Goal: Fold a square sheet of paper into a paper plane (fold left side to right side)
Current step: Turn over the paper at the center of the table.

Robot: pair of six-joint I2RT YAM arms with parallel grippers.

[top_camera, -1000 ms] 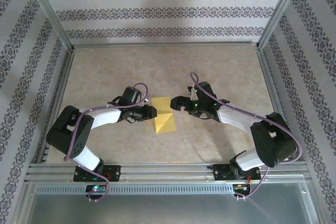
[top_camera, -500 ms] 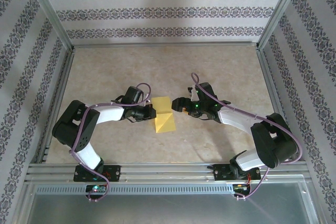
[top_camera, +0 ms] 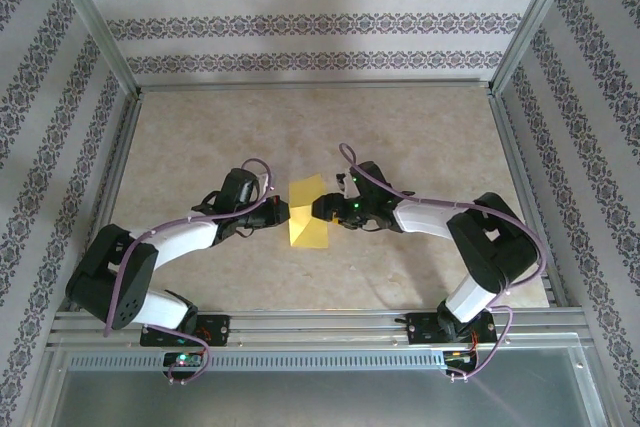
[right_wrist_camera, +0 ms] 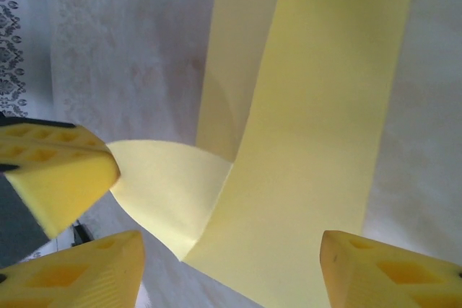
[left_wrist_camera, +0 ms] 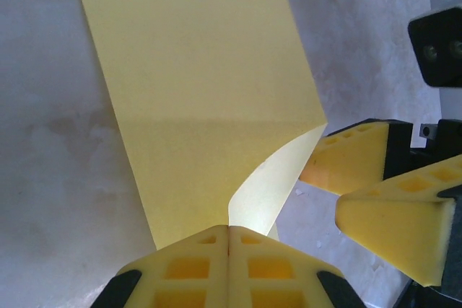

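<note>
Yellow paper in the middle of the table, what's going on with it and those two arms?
Both arms reach in to the square sheet of paper on the table. The left gripper is shut on one edge of it, holding a curled flap up off the rest of the sheet. The right gripper is open beside that flap, its fingers spread over the sheet, gripping nothing. The fold is not yet pressed flat.

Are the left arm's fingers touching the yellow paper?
Touching: the left wrist view shows a corner of the yellow paper pinched between the closed fingers of the left gripper.
</note>
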